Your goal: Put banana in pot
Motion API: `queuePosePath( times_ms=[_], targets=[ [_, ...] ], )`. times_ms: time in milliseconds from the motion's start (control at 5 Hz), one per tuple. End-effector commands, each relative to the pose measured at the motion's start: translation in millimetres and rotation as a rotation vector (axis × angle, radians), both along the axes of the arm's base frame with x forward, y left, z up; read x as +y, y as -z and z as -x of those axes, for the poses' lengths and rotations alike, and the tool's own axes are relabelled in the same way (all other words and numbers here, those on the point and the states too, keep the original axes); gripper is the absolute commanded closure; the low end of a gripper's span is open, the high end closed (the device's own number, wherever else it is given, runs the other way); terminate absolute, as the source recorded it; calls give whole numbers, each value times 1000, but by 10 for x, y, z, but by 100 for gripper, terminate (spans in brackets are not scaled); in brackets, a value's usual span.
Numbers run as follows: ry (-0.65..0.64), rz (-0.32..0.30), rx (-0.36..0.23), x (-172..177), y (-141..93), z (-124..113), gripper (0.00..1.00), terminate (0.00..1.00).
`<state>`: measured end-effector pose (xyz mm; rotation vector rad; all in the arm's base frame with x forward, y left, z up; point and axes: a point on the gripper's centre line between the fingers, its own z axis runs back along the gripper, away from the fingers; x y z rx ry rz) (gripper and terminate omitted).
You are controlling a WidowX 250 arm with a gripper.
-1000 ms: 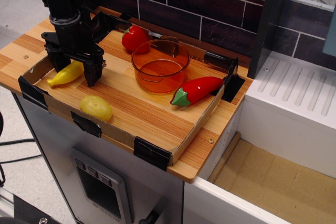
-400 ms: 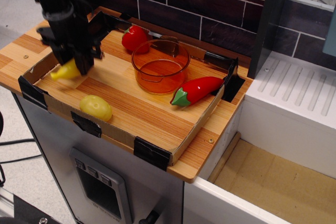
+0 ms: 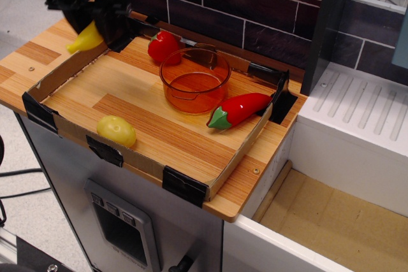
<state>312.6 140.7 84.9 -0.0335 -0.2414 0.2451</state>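
Observation:
The yellow banana hangs in my black gripper, lifted well above the tray's far left corner. The gripper is shut on the banana's right end; its tapered tip points down left. The transparent orange pot stands on the wooden tray floor to the right of the gripper, upright and empty.
The cardboard-rimmed wooden tray also holds a pale yellow egg-shaped toy near the front edge, a red pepper right of the pot, and a red round toy behind the pot. A dark tiled wall is at the back; a white sink is on the right.
The gripper closed on the banana and lifted it up and back from the tray floor. The other things have not moved.

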Motion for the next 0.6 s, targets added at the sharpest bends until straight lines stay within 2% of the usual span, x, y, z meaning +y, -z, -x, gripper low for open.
queuePosePath(
  times_ms=[0, 200, 400],
  targets=[
    [4, -42, -36, -482, -171, -271, 100, 0],
    [17, -24, 1, -719, -87, -353, 100, 0],
    [33, -36, 19, -825, 9, -385, 100, 0]
  ],
)
